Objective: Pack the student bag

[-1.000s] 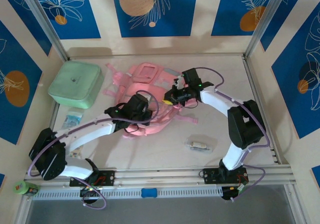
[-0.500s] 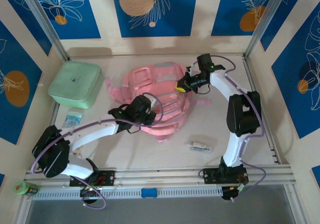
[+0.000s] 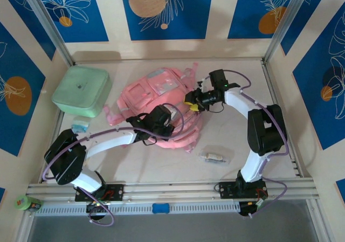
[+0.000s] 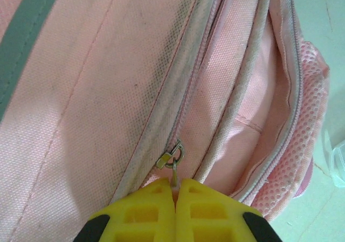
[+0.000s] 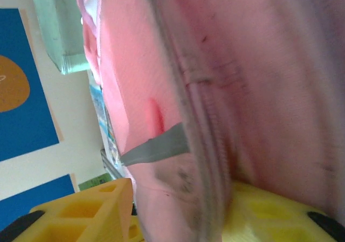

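The student bag (image 3: 156, 99) is a soft pink backpack lying mid-table, its pale patch facing up at the far end. My left gripper (image 3: 163, 124) rests on its near side. In the left wrist view the yellow jaws of my left gripper (image 4: 176, 182) are shut on the small metal zipper pull (image 4: 173, 158) of the bag (image 4: 97, 80). My right gripper (image 3: 191, 104) is at the bag's right edge. In the right wrist view the fingers of my right gripper (image 5: 180, 191) stand apart, open, with the blurred edge of the bag (image 5: 178, 91) between them.
A mint-green lidded box (image 3: 82, 90) stands at the back left, with a small blue packet (image 3: 80, 125) just in front of it. A clear case (image 3: 214, 157) lies on the table near the right arm's base. The metal rail (image 3: 172, 191) runs along the near edge.
The bag has been turned a little, with the same side still up, and now lies further left. My right gripper has opened. My left gripper has moved right, still shut on the zipper pull.
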